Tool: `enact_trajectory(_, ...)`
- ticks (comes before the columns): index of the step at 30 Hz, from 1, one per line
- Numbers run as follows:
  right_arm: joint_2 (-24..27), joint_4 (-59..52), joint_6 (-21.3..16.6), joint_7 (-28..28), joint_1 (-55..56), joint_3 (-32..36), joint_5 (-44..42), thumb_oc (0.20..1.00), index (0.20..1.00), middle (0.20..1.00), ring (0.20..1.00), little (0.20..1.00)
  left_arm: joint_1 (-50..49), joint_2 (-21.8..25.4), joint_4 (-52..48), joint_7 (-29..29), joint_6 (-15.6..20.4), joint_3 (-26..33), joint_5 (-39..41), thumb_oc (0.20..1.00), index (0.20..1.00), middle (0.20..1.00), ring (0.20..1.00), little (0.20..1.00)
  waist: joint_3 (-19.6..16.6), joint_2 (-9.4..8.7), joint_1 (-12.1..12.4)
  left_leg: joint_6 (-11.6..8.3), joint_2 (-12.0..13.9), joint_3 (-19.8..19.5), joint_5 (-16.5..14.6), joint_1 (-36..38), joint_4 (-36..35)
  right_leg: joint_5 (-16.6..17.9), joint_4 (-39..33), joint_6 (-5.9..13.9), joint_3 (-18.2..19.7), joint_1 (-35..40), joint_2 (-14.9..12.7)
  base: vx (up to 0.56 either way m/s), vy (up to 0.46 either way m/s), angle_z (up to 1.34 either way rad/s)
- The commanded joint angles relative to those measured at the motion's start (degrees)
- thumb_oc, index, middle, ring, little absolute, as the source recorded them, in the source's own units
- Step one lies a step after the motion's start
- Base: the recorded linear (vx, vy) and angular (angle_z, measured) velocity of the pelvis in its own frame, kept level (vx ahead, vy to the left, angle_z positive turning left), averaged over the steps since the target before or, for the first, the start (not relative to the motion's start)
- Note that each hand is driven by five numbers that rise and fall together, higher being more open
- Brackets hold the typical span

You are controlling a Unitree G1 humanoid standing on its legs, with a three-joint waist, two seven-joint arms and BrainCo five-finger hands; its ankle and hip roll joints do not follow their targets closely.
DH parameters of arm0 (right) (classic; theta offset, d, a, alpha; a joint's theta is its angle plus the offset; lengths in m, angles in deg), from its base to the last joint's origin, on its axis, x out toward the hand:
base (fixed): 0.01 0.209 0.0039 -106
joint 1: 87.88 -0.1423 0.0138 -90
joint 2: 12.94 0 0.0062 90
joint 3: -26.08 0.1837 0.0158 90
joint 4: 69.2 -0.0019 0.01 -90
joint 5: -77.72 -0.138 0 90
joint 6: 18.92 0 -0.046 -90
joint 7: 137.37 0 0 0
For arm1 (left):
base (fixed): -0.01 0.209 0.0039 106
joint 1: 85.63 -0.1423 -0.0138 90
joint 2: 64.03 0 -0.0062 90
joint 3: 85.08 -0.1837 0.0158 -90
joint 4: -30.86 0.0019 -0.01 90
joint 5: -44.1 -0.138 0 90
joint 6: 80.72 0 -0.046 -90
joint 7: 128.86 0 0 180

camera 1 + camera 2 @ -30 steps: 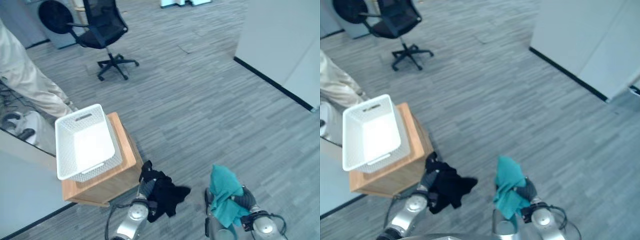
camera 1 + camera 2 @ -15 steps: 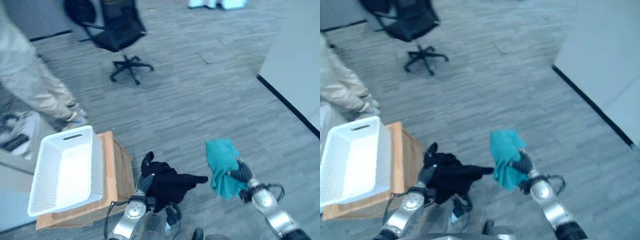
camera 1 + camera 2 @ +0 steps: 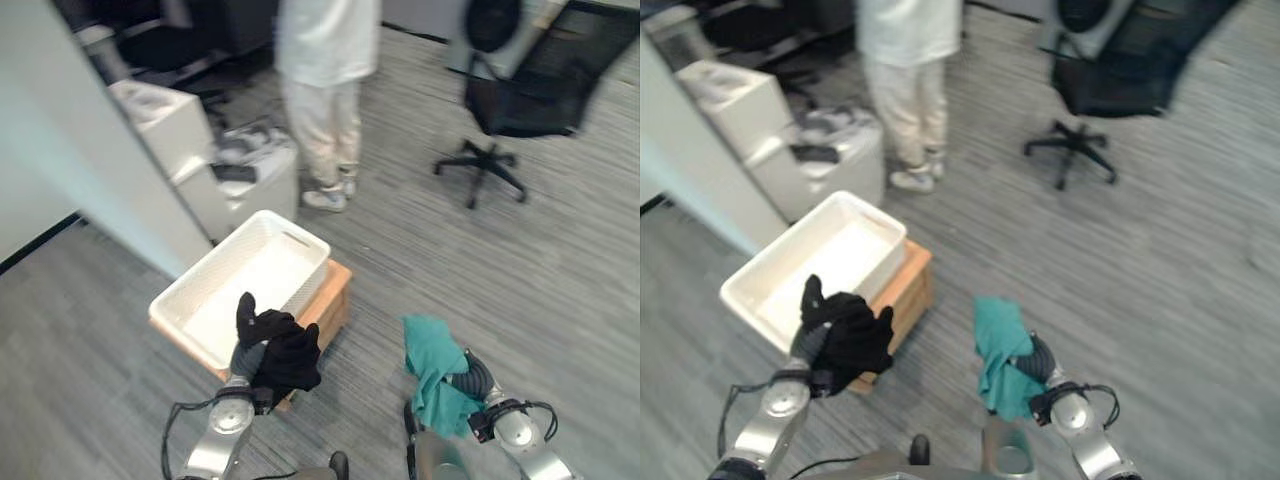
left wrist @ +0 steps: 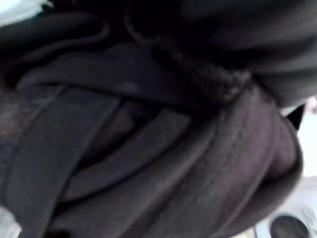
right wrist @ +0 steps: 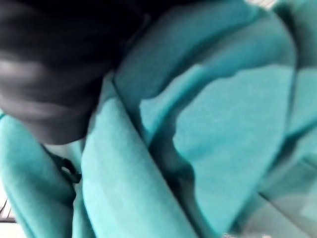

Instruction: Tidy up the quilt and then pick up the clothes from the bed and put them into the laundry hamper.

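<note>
I am looking down past both arms at a grey carpeted floor. My left hand [image 3: 247, 352] is clamped on a bunched black garment [image 3: 285, 352], held up just at the near corner of the white hamper [image 3: 215, 275]. My right hand [image 3: 472, 384] is clamped on a teal garment [image 3: 433, 368], which droops below the grip, well apart from the hamper and off to its right. Both clothes look soft, light and floppy; I judge they will sag, swing and trail loose ends, so a grip on a gathered wad in the middle suits them, and they should fall free once the fingers loosen. The hamper is empty, open-topped, with slotted handles, and sits on a low wooden stand [image 3: 329, 293]. Nothing lies between the black garment and the hamper's opening, but the teal one must cross the stand's edge, where a hanging end could snag the rim. Beyond the hamper a person in pale clothes [image 3: 322, 95] stands close by, next to white cabinets [image 3: 168, 115] and a pale wall panel [image 3: 90, 150]. A black office chair [image 3: 515, 105] stands farther off to the right.
</note>
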Motion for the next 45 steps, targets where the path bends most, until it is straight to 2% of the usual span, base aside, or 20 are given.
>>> enact_trajectory(1,-0.2,-1.9,-2.4,-0.1,-4.3,0.9,-0.1,0.200,0.200,0.200,0.200,0.200,-1.6,0.9,-3.9,-1.2,3.7,0.1,-2.2,0.200,0.200,0.200,0.200,0.200,0.5,-1.57,-0.5,-6.78,4.7,6.4,-1.2,2.7,-1.0,3.5,5.4,3.40,-1.4,4.2,-2.0,0.26,-0.411,1.31)
enact_trajectory(2,0.2,-1.0,-2.7,1.0,-5.7,-0.6,0.7,0.200,0.200,0.200,0.200,0.200,-2.6,-0.2,-2.7,-0.6,3.7,1.2,-1.1,0.200,0.200,0.200,0.200,0.200,0.6,-1.15,0.0,-7.37,5.9,6.9,0.2,0.1,7.3,2.2,6.0,1.34,-2.7,6.0,-1.1,0.26,-0.411,1.04)
enact_trajectory(3,0.2,-0.9,-2.8,1.0,-5.7,-0.7,0.7,0.200,0.200,0.200,0.200,0.200,-2.6,-0.2,-2.8,-0.5,3.7,1.2,-1.1,0.200,0.200,0.200,0.200,0.200,0.5,-1.10,-0.3,-7.42,6.0,6.6,-0.1,-0.3,8.0,2.1,6.0,1.29,-3.0,6.0,-1.1,0.25,-0.388,0.36)
enact_trajectory(4,0.9,-0.4,-3.0,0.6,-6.8,-0.6,0.6,0.200,0.200,0.200,0.200,0.200,-2.1,-0.5,-2.7,-0.5,3.9,1.3,-0.6,0.200,0.200,0.200,0.200,0.200,1.1,-0.99,-0.3,-7.32,6.9,8.1,1.6,-3.9,14.2,1.6,5.8,0.19,-5.1,7.6,-1.6,0.13,-0.214,0.34)
enact_trajectory(6,2.2,-1.1,-2.7,0.0,-8.2,-0.1,0.5,0.200,0.200,0.200,0.200,0.200,-1.9,-0.9,-2.4,-0.5,3.8,1.4,0.2,0.200,0.200,0.200,0.200,0.200,2.0,-1.49,0.0,-6.25,8.7,14.3,3.7,-8.2,20.5,0.1,4.7,-1.53,-9.0,11.5,-2.4,0.20,-0.304,0.74)
enact_trajectory(7,2.6,-1.2,-2.6,0.1,-8.9,0.0,0.4,0.200,0.200,0.200,0.200,0.200,-1.8,-1.0,-2.0,-0.2,3.7,1.4,0.5,0.200,0.200,0.200,0.200,0.200,2.1,-1.61,0.0,-5.88,8.6,17.6,2.9,-9.8,21.3,-0.3,3.6,-1.90,-10.7,13.0,-2.4,0.20,-0.232,0.63)
enact_trajectory(9,2.9,-1.5,-2.5,0.1,-9.2,0.2,0.3,0.200,0.200,0.200,0.200,0.200,-1.9,-1.0,-1.9,-0.1,3.7,1.5,0.3,0.200,0.200,0.200,0.200,0.200,2.1,-1.64,0.1,-5.65,7.7,19.5,1.9,-10.7,21.0,-0.5,2.7,-1.84,-11.6,14.4,-2.5,0.20,-0.084,0.64)
enact_trajectory(10,3.3,-2.8,-2.3,0.7,-9.4,0.7,-0.2,0.200,0.200,0.200,0.200,0.200,-2.9,-1.2,-1.9,0.7,3.4,1.6,-0.9,0.200,0.200,0.200,0.200,0.200,1.3,-1.36,0.3,-4.70,4.2,23.3,0.2,-12.2,15.9,-1.1,1.0,-1.51,-13.6,16.9,-2.3,0.27,-0.016,0.72)
enact_trajectory(13,3.5,-3.8,-2.4,0.0,-9.4,1.7,0.1,0.200,0.200,0.200,0.200,0.200,-4.2,-1.3,-3.8,0.9,3.3,2.3,-1.9,0.200,0.200,0.200,0.200,0.200,0.9,0.15,0.3,-7.22,4.2,32.3,5.3,-12.9,6.4,-4.1,-0.4,-0.87,-17.3,21.4,-1.0,0.33,0.030,0.59)
enact_trajectory(14,3.4,-4.5,-2.0,0.3,-9.9,1.4,1.3,0.200,0.200,0.200,0.200,0.200,-5.7,-1.7,-4.8,1.5,2.9,3.3,-2.1,0.200,0.200,0.200,0.200,0.200,0.1,0.97,0.8,-5.50,3.4,32.1,6.8,-10.9,0.5,-4.3,0.8,-0.56,-19.0,21.6,0.0,0.15,0.051,0.75)
enact_trajectory(18,2.8,-5.0,-2.2,0.4,-9.2,1.8,3.0,0.200,0.200,0.200,0.200,0.200,-5.6,-1.7,-4.2,1.9,2.3,3.3,-3.1,0.200,0.200,0.200,0.200,0.200,-0.9,0.49,0.5,-3.92,1.8,29.9,7.0,-7.2,-3.4,-4.8,10.0,1.10,-21.0,20.0,-0.5,0.17,0.052,0.10)
enact_trajectory(19,2.4,-5.3,-2.3,0.3,-9.1,1.8,3.2,0.200,0.200,0.200,0.200,0.200,-5.3,-1.4,-3.9,1.9,2.1,3.3,-3.5,0.200,0.200,0.200,0.200,0.200,-0.7,0.46,0.4,-3.50,1.8,29.7,6.4,-6.0,-3.9,-3.8,15.2,2.16,-21.3,18.5,-0.8,0.15,0.048,0.41)
enact_trajectory(20,1.3,-6.2,-2.2,-0.1,-10.1,1.5,3.6,0.200,0.200,0.200,0.200,0.200,-4.0,-0.9,-3.4,0.8,1.6,3.6,-3.8,0.200,0.200,0.200,0.200,0.200,0.2,0.05,-0.6,-2.60,1.7,29.0,4.9,-3.1,-4.5,1.1,27.6,5.71,-20.5,12.1,-3.0,0.22,0.027,0.39)
enact_trajectory(21,1.0,-6.9,-2.4,-0.3,-10.3,1.6,3.5,0.200,0.200,0.200,0.200,0.200,-3.3,-0.6,-3.4,0.4,1.6,3.4,-3.7,0.200,0.200,0.200,0.200,0.200,0.7,-0.16,-0.9,-2.66,2.1,27.8,4.6,-2.4,-4.5,2.1,31.7,5.64,-19.2,9.0,-3.0,0.19,-0.022,0.47)
enact_trajectory(23,1.1,-8.7,-2.6,-0.7,-10.3,2.0,2.9,0.200,0.200,0.200,0.200,0.200,-2.6,-0.1,-3.8,0.1,2.0,3.2,-3.2,0.200,0.200,0.200,0.200,0.200,0.8,-0.44,-1.0,-3.16,2.2,25.8,4.4,-2.4,-4.5,0.2,28.5,4.16,-17.5,7.2,-2.9,0.16,-0.100,0.61)
enact_trajectory(25,1.8,-11.0,-3.0,-1.1,-10.5,2.8,2.3,0.200,0.200,0.200,0.200,0.200,-2.5,0.3,-4.3,0.3,2.4,2.9,-2.7,0.200,0.200,0.200,0.200,0.200,0.8,-0.36,-1.6,-4.03,2.4,23.1,4.8,-2.8,-4.5,-2.0,19.8,1.89,-15.0,7.4,-1.2,0.14,-0.157,0.73)
enact_trajectory(28,2.9,-15.1,-3.3,-2.0,-10.5,4.5,1.9,0.200,0.200,0.200,0.200,0.200,-2.1,1.7,-4.8,0.7,2.9,2.8,-2.3,0.200,0.200,0.200,0.200,0.200,0.3,-1.55,-2.2,-4.53,2.1,19.6,4.2,-3.0,-4.5,-1.0,6.8,0.92,-9.0,8.5,-0.9,0.11,-0.189,1.07)
enact_trajectory(34,4.4,-19.6,-4.1,-1.5,-16.2,2.8,3.2,0.200,0.200,0.200,0.200,0.200,-2.9,0.4,-4.5,1.2,2.8,3.7,-1.5,0.200,0.200,0.200,0.200,0.200,-1.9,-2.21,-1.6,-5.32,3.0,19.8,3.0,-1.6,-4.5,2.4,1.1,1.02,-10.0,12.5,-1.9,0.13,-0.172,0.55)
enact_trajectory(41,4.8,-21.6,-3.9,-0.1,-24.0,-1.7,2.2,0.200,0.200,0.200,0.200,0.200,-4.7,-0.2,-4.7,2.2,2.7,3.5,0.0,0.200,0.200,0.200,0.200,0.200,-2.4,-1.31,-0.4,-7.02,4.5,19.8,4.1,-2.0,-4.5,1.6,-1.2,0.90,-13.3,14.8,-2.0,0.08,-0.100,-0.06)
enact_trajectory(45,2.2,-16.4,-3.2,-0.9,-35.8,-8.3,2.9,0.200,0.200,0.200,0.200,0.200,-2.4,0.6,-5.7,1.4,4.0,2.3,2.8,0.200,0.200,0.200,0.200,0.200,-0.9,-0.40,1.1,-7.91,5.2,19.1,5.3,-4.1,-4.5,1.4,-1.2,0.61,-14.6,13.5,-1.7,-0.03,-0.089,0.06)
